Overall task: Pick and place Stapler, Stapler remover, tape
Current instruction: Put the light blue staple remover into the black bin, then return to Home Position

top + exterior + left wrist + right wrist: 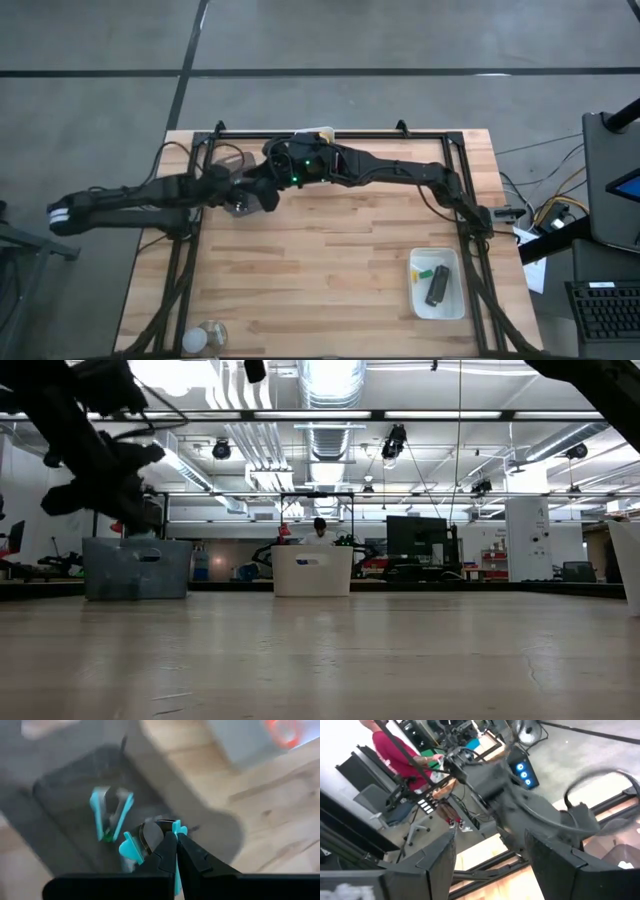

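Observation:
My left gripper (175, 851) is shut on a teal staple remover (146, 840) and hovers over a dark grey bin (65, 795). A second teal staple remover (111, 813) lies in that bin. In the high view the left gripper (262, 198) is at the table's far left part, with my right gripper (274, 158) close behind it. The right gripper (492, 862) is open, touches nothing and faces the left arm. The black stapler (437, 287) lies in a white tray (455, 306) beside a small green-and-yellow piece (420, 271). A red tape roll (283, 732) shows blurred. My left gripper pinches the teal staple remover between its two shut fingers (167, 855), on the teal handle (177, 828) at the fingertips. The remover's metal claws (150, 834) and other teal wing (129, 851) stick out to one side. It is lifted clear above the bin.
A black frame (330, 133) runs along the table's far edge and down both sides. The grey bin (135, 567) and a white bin (313, 570) stand at the far side. Two pale round things (205, 335) lie at the near left corner. A person in red (390, 750) is beyond the table.

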